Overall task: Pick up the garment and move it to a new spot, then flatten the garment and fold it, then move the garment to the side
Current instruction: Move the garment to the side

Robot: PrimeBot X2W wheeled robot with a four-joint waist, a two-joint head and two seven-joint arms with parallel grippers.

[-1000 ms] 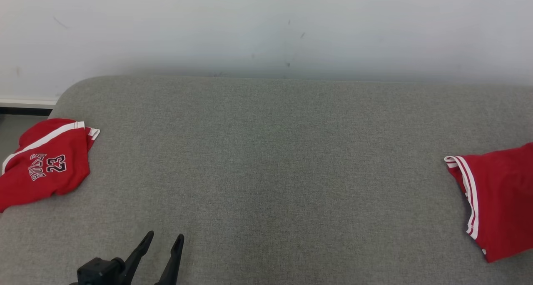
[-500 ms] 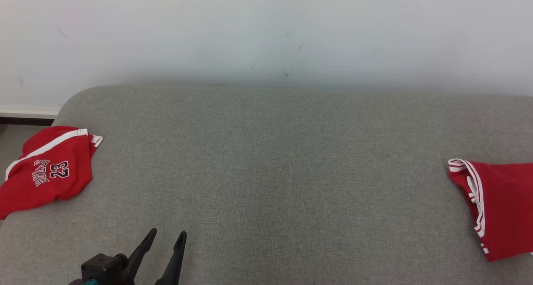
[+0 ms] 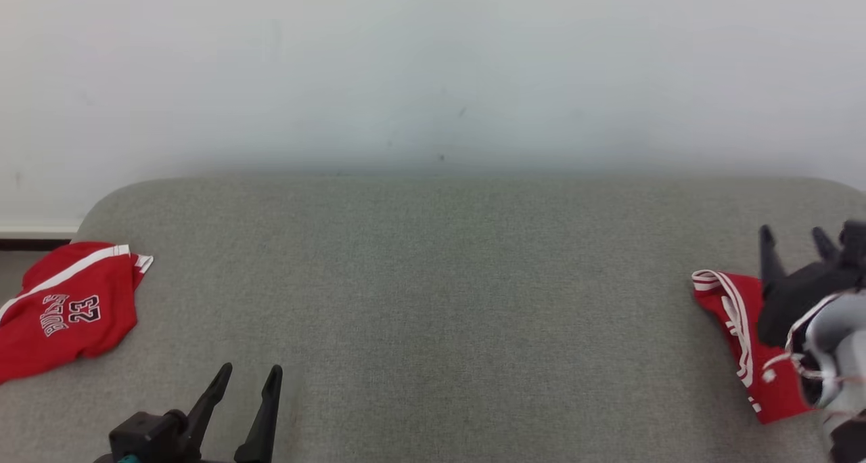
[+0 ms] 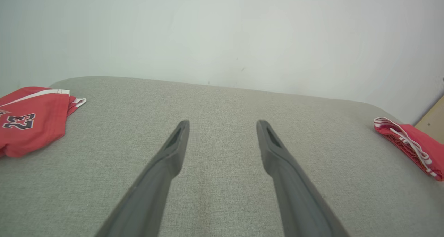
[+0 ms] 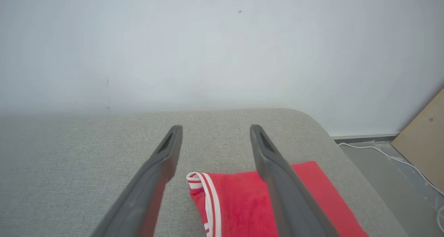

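**Head view:** A grey fabric-covered worktop (image 3: 440,300) runs up to a pale wall (image 3: 433,63). The left pincer (image 3: 250,368) rises from the bottom edge at the lower left. Its two dark fingers point away from the robot, spread apart with nothing between them, low over bare fabric. At the far right, the right pincer (image 3: 792,233) reaches in on a pale forearm (image 3: 835,355). Its fingers point toward the wall, parted and empty. The folded red garment (image 3: 775,385) with white striped trim lies flat near the worktop's right end, partly under that pincer's dark body. A red jersey (image 3: 67,314) with white lettering and the number 23 lies rumpled at the left edge, well apart from the garment.

**Left wrist view:** The left pincer (image 4: 223,122) has its fingers wide apart over the bare worktop (image 4: 222,102), gripping nothing. The jersey (image 4: 31,126) is off to the left and the folded garment (image 4: 412,143) far to the right, with a tan board (image 4: 433,122) behind it.

**Right wrist view:** The right pincer (image 5: 215,128) is spread wide and holds nothing. The folded garment (image 5: 239,202) lies below it, its striped edge between the two fingers and the right finger crossing in front of the cloth. I cannot tell whether the fingers touch it. Beyond the worktop's rounded corner, a white cable (image 5: 381,154) lies on the floor (image 5: 381,181).
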